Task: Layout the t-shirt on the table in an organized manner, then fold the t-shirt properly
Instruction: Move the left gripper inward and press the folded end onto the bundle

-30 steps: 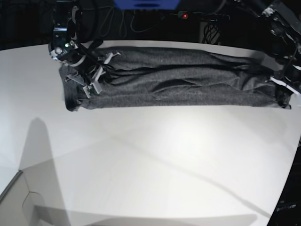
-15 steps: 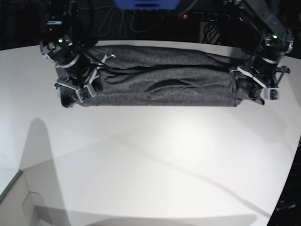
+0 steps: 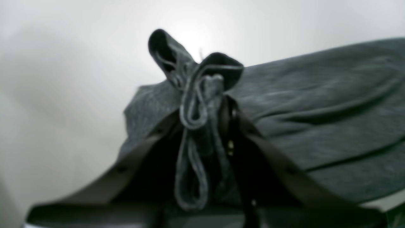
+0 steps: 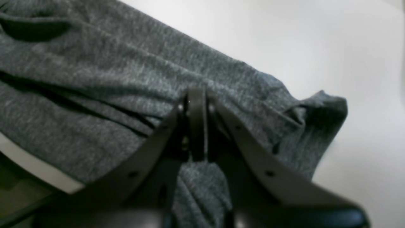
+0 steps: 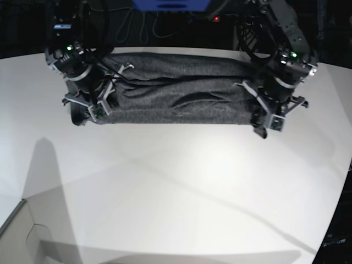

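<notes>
- My left gripper, jaws clamped on the heathered charcoal-grey jersey t-shirt, has carried that end inward across the white bench.
- My right gripper is above the other end, jaws closed on nothing.
- Judgement: crosswise fold under way.

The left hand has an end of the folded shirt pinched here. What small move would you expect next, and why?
Probably carry the left hand further across toward the right hand, laying its end over. Only the left is shut on the t-shirt, which lies as a long folded band on the table. The left hand's end is bunched and raised, the other is low, so a crosswise fold looks underway.
</notes>
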Tool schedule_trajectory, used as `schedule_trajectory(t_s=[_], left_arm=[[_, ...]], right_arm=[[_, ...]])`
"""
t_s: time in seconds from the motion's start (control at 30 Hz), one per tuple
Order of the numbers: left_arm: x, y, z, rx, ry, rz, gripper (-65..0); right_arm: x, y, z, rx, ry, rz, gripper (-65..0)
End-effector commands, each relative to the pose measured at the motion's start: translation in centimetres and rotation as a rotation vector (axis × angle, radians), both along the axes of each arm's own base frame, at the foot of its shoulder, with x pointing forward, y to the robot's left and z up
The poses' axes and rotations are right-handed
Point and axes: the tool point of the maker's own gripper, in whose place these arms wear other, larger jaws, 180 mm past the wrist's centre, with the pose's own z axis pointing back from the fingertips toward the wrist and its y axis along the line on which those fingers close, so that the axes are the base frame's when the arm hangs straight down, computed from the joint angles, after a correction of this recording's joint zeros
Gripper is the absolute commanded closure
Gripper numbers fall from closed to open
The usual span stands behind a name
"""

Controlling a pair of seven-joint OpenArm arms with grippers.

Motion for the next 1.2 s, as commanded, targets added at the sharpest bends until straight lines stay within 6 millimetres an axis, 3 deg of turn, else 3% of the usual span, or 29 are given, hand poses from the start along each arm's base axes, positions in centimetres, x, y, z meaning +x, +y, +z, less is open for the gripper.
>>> schedule_trajectory(t_s=[0.0, 0.37, 0.57, 0.73, 1.17], left_arm=[[0.8, -1.1, 1.4, -0.021, -0.059, -0.027, -0.1], [0.0, -8.6, 1.6, -0.099, -0.089, -0.23, -0.1], [0.6, -9.8, 2.0, -0.143, -0.104, -0.178, -0.1], [0.2, -13.1, 2.5, -0.175, -0.111, -0.26, -0.1], [-0.1, -14.5, 2.3, -0.189, -0.098, -0.297, -0.1]], right_arm=[[0.7, 0.1, 1.2, 0.012, -0.046, 0.002, 0.0], [0.7, -1.0, 1.2, 0.002, -0.047, -0.029, 0.0], [0.8, -1.1, 1.2, 0.001, -0.048, -0.028, 0.0], [0.7, -1.1, 1.2, 0.001, -0.047, -0.028, 0.0], [0.9, -1.1, 1.2, 0.001, -0.05, -0.028, 0.0]])
